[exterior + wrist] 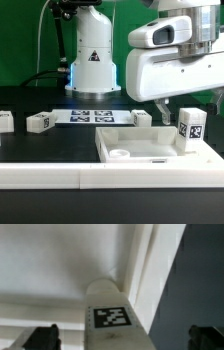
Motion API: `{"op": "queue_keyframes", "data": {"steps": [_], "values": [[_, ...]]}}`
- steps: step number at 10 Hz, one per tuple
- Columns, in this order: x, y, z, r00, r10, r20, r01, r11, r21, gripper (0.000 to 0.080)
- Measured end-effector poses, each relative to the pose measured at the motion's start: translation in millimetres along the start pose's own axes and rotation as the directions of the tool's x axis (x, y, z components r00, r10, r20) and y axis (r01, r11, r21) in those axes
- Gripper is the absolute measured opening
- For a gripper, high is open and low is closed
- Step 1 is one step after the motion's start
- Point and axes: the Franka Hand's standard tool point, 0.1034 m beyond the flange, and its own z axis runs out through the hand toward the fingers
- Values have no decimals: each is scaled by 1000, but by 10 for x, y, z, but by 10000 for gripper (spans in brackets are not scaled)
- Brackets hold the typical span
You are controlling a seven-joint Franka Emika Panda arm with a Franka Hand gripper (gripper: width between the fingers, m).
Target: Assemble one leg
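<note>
A white leg (190, 127) with a black-and-white tag stands upright at the near corner of the large white tabletop (130, 140), on the exterior view's right. In the wrist view the leg (112, 308) rises from that corner of the tabletop (60, 263). My gripper (190, 108) hangs over the leg and is open. Its dark fingertips (42, 338) stand well apart on both sides of the leg with a gap on each side, and my gripper (123, 339) does not touch it.
Three more white legs lie on the dark table: two on the exterior view's left (5, 121) (40, 122) and one behind the tabletop (142, 118). The marker board (90, 117) lies at the back by the robot base (95, 60).
</note>
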Motion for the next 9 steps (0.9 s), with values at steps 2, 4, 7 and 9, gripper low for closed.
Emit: {"op": "queue_keyframes", "data": {"steps": [2,4,7,9], "values": [[54,2,-17,1000,6,-28,-6,1000,-6,649],[61,11,-15,1000,-9,-28,9,1000,-7,649],[58,10,-6,999,-16,-29,16,1000,-7,456],[65,38,-13,999,-12,-31,12,1000,-9,299]]}}
